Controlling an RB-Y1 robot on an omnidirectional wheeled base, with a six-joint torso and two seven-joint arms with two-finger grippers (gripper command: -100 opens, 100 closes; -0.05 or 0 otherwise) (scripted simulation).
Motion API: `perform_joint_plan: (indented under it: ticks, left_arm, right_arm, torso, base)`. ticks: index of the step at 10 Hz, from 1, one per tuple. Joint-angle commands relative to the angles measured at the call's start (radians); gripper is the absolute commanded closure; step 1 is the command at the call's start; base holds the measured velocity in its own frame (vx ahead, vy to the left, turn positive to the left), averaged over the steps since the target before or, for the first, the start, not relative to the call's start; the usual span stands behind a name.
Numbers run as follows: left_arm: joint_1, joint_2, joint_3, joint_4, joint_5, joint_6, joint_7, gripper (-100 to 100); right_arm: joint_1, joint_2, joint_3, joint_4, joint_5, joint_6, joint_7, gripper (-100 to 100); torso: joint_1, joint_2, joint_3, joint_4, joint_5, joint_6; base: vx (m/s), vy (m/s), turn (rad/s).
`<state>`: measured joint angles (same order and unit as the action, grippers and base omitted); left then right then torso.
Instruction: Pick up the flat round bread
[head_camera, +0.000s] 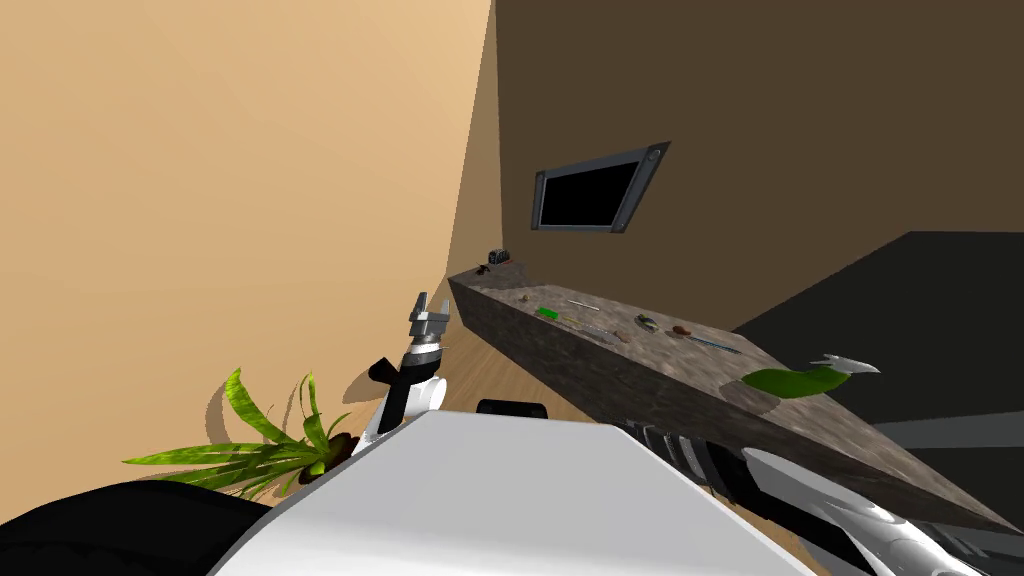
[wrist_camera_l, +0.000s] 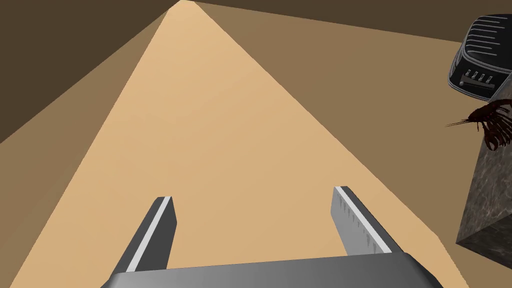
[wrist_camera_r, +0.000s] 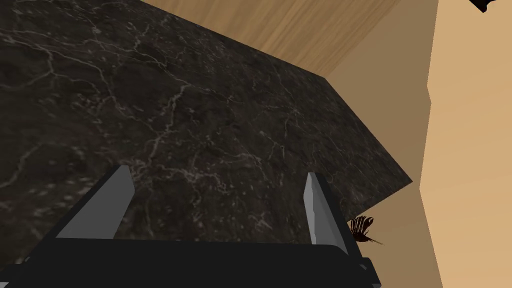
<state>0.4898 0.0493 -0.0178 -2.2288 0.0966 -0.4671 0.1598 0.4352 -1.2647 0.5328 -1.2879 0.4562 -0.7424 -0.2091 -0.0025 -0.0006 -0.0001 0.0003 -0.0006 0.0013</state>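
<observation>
A long dark marble counter (head_camera: 640, 385) runs away from me in the head view. Several small things lie along its top. Among them are a brown lump (head_camera: 682, 329) and a smaller brownish disc (head_camera: 524, 297); which is the flat bread I cannot tell. My left gripper (head_camera: 432, 303) hangs open off the counter's far left end, short of all of them. In its wrist view the left gripper (wrist_camera_l: 254, 195) has nothing between its fingers. My right gripper (wrist_camera_r: 218, 172) is open too, close against a dark marble face (wrist_camera_r: 175, 125).
A toaster (head_camera: 498, 256) and a dark reddish spiky creature (wrist_camera_l: 492, 125) sit at the counter's far end. A green leaf-shaped thing (head_camera: 800, 380) lies near the right end. A potted plant (head_camera: 270, 445) stands on the floor at left. A black area (head_camera: 930, 300) lies beyond the counter.
</observation>
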Motion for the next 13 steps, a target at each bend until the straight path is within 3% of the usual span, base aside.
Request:
perform_joint_plan:
  ticks: [1,2,3,4,5,6,11,13]
  left_arm:
    - [0.000,0.000,0.000,0.000,0.000,0.000,0.000,0]
    - [0.000,0.000,0.000,0.000,0.000,0.000,0.000,0]
    - [0.000,0.000,0.000,0.000,0.000,0.000,0.000,0]
    - [0.000,0.000,0.000,0.000,0.000,0.000,0.000,0]
    - [0.000,0.000,0.000,0.000,0.000,0.000,0.000,0]
    - [0.000,0.000,0.000,0.000,0.000,0.000,0.000,0]
    - [0.000,0.000,0.000,0.000,0.000,0.000,0.000,0]
    - [0.000,0.000,0.000,0.000,0.000,0.000,0.000,0]
  right_arm:
    - [0.009,-0.050,0.027,0.050,0.016,-0.008,-0.003,-100]
    - [0.009,-0.064,0.027,0.050,0.016,-0.008,-0.003,-100]
    - [0.013,-0.096,0.050,0.096,0.030,-0.018,-0.004,-100]
    - [0.013,-0.111,0.050,0.096,0.030,-0.018,-0.004,-100]
    - [0.017,-0.145,0.071,0.139,0.044,-0.027,-0.005,-100]
    - [0.017,-0.155,0.071,0.139,0.044,-0.027,-0.005,-100]
    - [0.028,-0.302,0.140,0.274,0.088,-0.058,-0.009,-100]
    - [0.030,-0.328,0.153,0.299,0.096,-0.064,-0.009,-100]
  torso:
    - [0.000,0.000,0.000,0.000,0.000,0.000]
    - [0.000,0.000,0.000,0.000,0.000,-0.001]
    - [0.000,0.000,0.000,0.000,0.000,0.000]
    - [0.000,-0.001,0.000,0.000,0.000,-0.001]
    - [0.000,-0.001,-0.001,0.000,0.000,0.000]
    - [0.000,-0.002,-0.001,0.000,0.000,-0.001]
    - [-0.001,-0.004,-0.002,-0.001,0.000,-0.001]
    - [-0.002,-0.005,-0.003,-0.001,-0.001,0.000]
  base:
    - [0.004,-0.004,0.188]
    - [0.005,-0.010,0.105]
    - [0.012,-0.008,0.201]
    - [0.013,-0.013,0.113]
    - [0.024,-0.012,0.201]
    - [0.024,-0.014,0.109]
    - [0.050,-0.031,0.206]
    - [0.075,-0.049,0.114]
